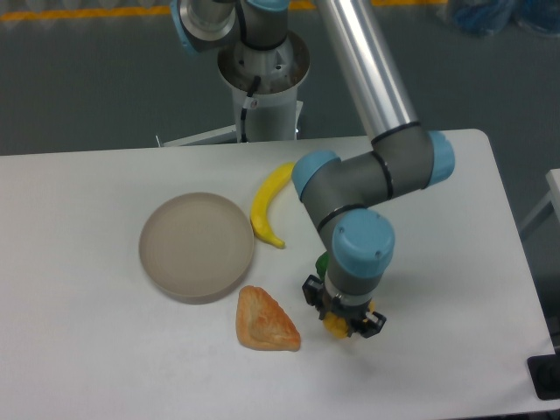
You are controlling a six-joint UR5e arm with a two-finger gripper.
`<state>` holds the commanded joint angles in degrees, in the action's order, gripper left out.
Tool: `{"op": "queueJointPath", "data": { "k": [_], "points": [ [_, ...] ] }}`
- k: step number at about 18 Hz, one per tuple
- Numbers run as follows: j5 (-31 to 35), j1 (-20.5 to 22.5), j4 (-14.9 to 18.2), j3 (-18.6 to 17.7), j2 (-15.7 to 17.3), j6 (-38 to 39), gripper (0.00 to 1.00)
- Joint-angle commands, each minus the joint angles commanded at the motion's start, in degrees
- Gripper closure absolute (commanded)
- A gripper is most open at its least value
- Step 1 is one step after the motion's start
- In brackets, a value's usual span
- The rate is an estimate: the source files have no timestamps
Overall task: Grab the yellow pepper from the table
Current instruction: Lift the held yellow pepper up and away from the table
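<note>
The yellow pepper [336, 327] is held up above the white bench [87, 350], mostly hidden under the end effector [343, 321], whose fingers look closed in around it. Pastry [265, 321] just left, green pepper [322, 262] peeking behind, banana [269, 203] and plate [198, 246] farther back.

Arm: silver tube link, grey joints w/ light-blue caps, black fingers [344, 317], white base w/ black cable.

Even, soft overhead light, mild glare on the table [87, 289], faint shadows, slightly soft focus.
</note>
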<state>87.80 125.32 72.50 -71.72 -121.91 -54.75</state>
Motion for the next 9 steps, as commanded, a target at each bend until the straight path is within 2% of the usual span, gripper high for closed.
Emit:
{"op": "queueJointPath", "data": {
  "k": [4,8,9],
  "points": [
    [-1.1,3.5,5.0,0.4,3.1,-6.2,0.91],
    [-0.9,8.3,12.1,0.5,5.8,-16.8,0.91],
    [-1.1,9.8,12.7,0.5,5.9,-17.3,0.91]
  ]
}}
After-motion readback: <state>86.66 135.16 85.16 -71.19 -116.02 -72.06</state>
